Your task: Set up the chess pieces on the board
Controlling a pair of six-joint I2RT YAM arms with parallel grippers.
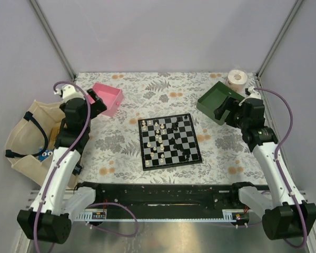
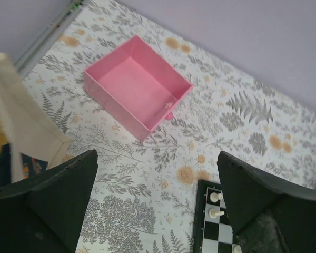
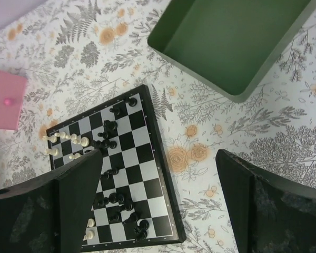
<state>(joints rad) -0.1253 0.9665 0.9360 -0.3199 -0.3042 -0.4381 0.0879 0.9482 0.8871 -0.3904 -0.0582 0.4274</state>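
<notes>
We see the board (image 1: pixel 169 141) lying near the middle of the flowered tabletop (image 1: pixel 147 87), turned slightly askew to the tabletop's edges. The chess pieces (image 1: pixel 161 138) are scattered over it rather than lined up in rows. The cream ones run in a loose string down the left-hand part of the board. The black ones gather toward the middle and the near right corner. They are too small for us to tell which stand upright and which lie on their sides.

The pink tray (image 1: pixel 108 97) sits at the far left of the tabletop and the green tray (image 1: pixel 213 103) at the far right, both well apart from the board. A roll of paper (image 1: pixel 237 79) stands just beyond the green tray, in the far right corner. A cloth bag (image 1: pixel 29 137) lies off the left side, beside the left arm.

The left pincer (image 2: pixel 158 157) hangs above the tabletop, by the near left side of the pink tray. Its two dark fingers (image 2: pixel 58 200) are spread wide, with nothing gripped between them. The right pincer (image 3: pixel 159 155) hangs at the near edge of the green tray. Its jaws are also fully apart, and we see nothing in its hold.
</notes>
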